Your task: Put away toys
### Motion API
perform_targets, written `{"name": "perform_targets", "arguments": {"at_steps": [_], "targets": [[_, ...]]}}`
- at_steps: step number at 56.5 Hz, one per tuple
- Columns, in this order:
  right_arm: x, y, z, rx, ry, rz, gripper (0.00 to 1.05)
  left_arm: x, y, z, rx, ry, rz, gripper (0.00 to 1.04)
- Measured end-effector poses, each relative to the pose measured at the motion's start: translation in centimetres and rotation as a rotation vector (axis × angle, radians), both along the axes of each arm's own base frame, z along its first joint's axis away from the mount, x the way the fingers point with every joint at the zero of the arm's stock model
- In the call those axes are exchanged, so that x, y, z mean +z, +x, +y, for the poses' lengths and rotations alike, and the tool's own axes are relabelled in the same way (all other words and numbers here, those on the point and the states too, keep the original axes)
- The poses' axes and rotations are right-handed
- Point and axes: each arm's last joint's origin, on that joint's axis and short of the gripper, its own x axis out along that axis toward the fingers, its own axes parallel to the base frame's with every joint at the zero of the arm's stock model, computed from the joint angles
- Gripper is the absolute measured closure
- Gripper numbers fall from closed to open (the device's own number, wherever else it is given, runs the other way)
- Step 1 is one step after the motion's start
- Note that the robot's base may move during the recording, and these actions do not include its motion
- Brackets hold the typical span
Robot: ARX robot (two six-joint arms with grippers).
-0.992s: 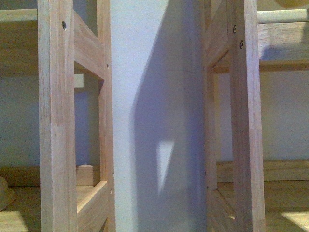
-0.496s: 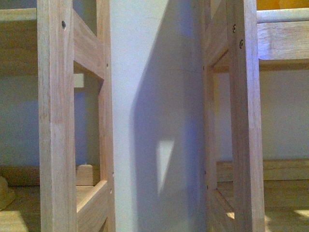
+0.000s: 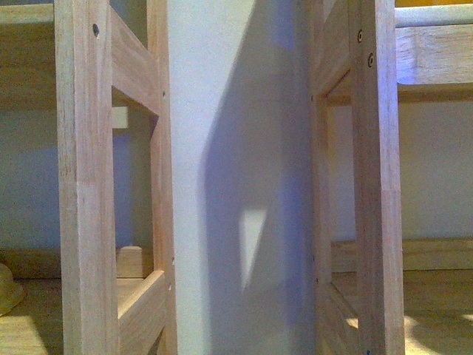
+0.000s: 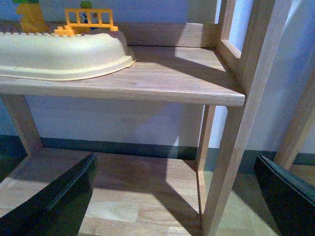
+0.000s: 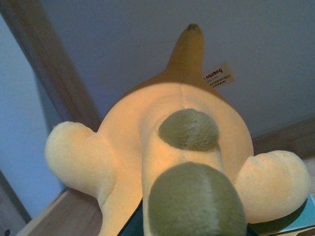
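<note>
Yellow plush (image 5: 162,147) fills the right wrist view, close against the camera before a pale wall; whether the right claw grips it cannot be told. Its white tag (image 5: 218,75) reads "nairong". The left claw (image 4: 179,194) hangs released, fingers (image 4: 59,196) spread, below a wooden shelf (image 4: 162,83) holding a cream tray (image 4: 64,54).

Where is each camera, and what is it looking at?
Front view: on the robot's body, facing the wall between two wooden shelf frames; no arm shows.
Left wrist view: on the left arm, facing a shelf holding a cream tray; the open left gripper shows.
Right wrist view: on the right arm, right up against the plush toy.
Shared: front and left wrist views both show wooden shelving.
</note>
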Motion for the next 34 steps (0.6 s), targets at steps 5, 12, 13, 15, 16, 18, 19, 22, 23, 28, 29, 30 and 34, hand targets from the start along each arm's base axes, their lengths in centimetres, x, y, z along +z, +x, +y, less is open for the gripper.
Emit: {"name": "perform_targets", "arguments": {"at_steps": [5,12,13,15,16,18,19,22,23,28,29,30,34], "targets": [[-0.07,0.02,-0.03,-0.011,-0.007,0.009,0.88,0.00,0.00,0.00,0.000,0.000,0.000,0.06],[-0.17,0.05,-0.06,-0.025,-0.013,0.019,0.68,0.00,0.00,0.00,0.000,0.000,0.000,0.06],[-0.17,0.05,-0.07,-0.027,-0.014,0.020,0.66,0.00,0.00,0.00,0.000,0.000,0.000,0.06],[-0.19,0.06,-0.09,-0.035,-0.014,0.022,0.61,0.00,0.00,0.00,0.000,0.000,0.000,0.06],[-0.19,0.05,-0.10,-0.038,-0.014,0.024,0.57,0.00,0.00,0.00,0.000,0.000,0.000,0.06],[-0.19,0.05,-0.11,-0.041,-0.015,0.025,0.54,0.00,0.00,0.00,0.000,0.000,0.000,0.06],[-0.17,0.04,-0.13,-0.047,-0.016,0.026,0.50,0.00,0.00,0.00,0.000,0.000,0.000,0.06],[-0.11,0.00,-0.15,-0.058,-0.021,0.027,0.44,0.00,0.00,0.00,0.000,0.000,0.000,0.06],[-0.07,-0.02,-0.16,-0.063,-0.024,0.026,0.40,0.00,0.00,0.00,0.000,0.000,0.000,0.06],[0.08,-0.08,-0.16,-0.075,-0.036,0.022,0.29,0.00,0.00,0.00,0.000,0.000,0.000,0.06],[0.11,-0.10,-0.16,-0.079,-0.039,0.022,0.27,0.00,0.00,0.00,0.000,0.000,0.000,0.06],[0.15,-0.12,-0.18,-0.087,-0.042,0.022,0.24,0.00,0.00,0.00,0.000,0.000,0.000,0.06],[0.28,-0.19,-0.19,-0.104,-0.052,0.021,0.15,0.00,0.00,0.00,0.000,0.000,0.000,0.06]]}}
